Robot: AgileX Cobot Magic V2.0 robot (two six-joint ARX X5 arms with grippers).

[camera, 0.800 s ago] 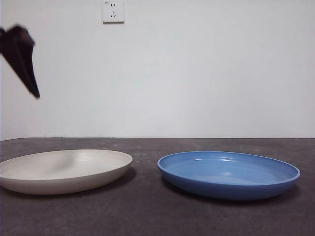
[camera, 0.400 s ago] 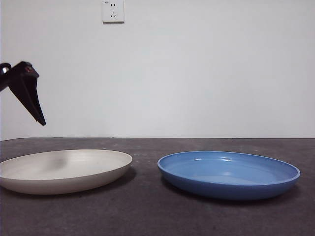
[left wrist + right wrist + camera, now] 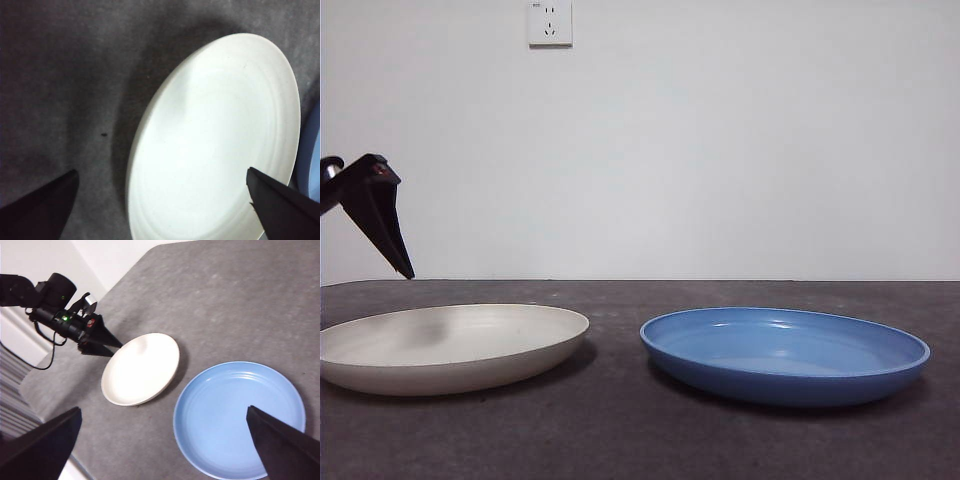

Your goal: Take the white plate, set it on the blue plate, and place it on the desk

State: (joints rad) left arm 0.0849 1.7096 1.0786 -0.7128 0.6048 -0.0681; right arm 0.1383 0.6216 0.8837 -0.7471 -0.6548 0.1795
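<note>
The white plate (image 3: 450, 345) lies flat on the left of the desk (image 3: 620, 430), with the blue plate (image 3: 785, 355) flat beside it on the right and a narrow gap between them. My left gripper (image 3: 405, 268) hangs a little above the white plate's outer left rim, pointing down. The left wrist view shows the left gripper (image 3: 161, 171) open wide over the white plate (image 3: 215, 140), with nothing in it. My right gripper (image 3: 163, 410) is open and empty, high up to the right of the white plate (image 3: 141, 368) and the blue plate (image 3: 240, 417). The left gripper (image 3: 102, 342) also shows there.
A white wall with a socket (image 3: 550, 22) stands behind the desk. In the right wrist view the desk's edge (image 3: 60, 440) runs close to the white plate, and a black cable (image 3: 47, 357) trails from the left arm.
The left gripper has come down at the far left, from high near the top corner to just above the white plate's outer rim. Both plates are still.
</note>
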